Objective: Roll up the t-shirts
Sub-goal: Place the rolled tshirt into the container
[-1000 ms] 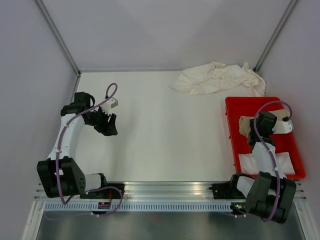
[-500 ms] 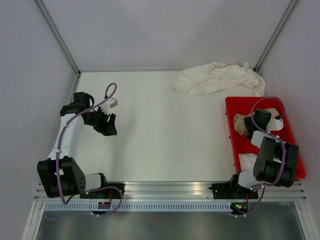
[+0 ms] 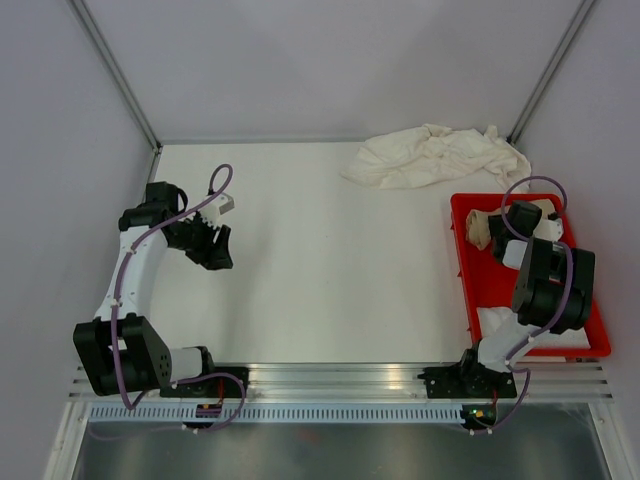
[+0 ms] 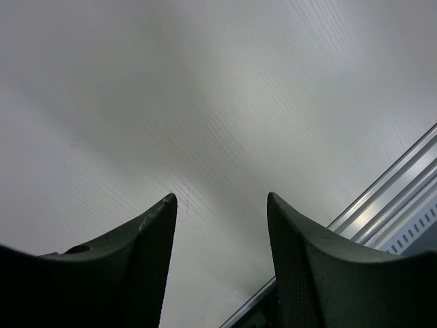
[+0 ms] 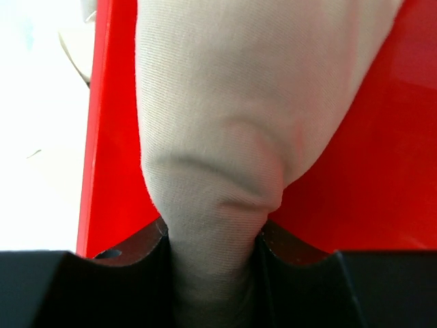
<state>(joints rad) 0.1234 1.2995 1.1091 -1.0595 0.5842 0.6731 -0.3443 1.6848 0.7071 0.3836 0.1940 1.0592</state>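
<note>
The left arm (image 3: 130, 275) and right arm (image 3: 550, 290) are white with chunky black joints, black fingers (image 4: 130, 266) and a looping purple cable (image 3: 214, 188) each.

The white-and-black left arm (image 3: 130, 285) bends inward at the frame's left, and its black left gripper (image 3: 214, 250) has its jaws apart. At right, the right arm (image 3: 548, 285) stands folded, and its right gripper (image 3: 503, 235) pinches a tan cotton t-shirt (image 3: 481, 229).

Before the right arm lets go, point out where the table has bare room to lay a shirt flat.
The widest bare patch is the white tabletop centre, bordered by the left pincer, the crumpled cream-white shirt heap and the red plastic tray. The tray is crowded: the right pincer grips a tan shirt there.
</note>
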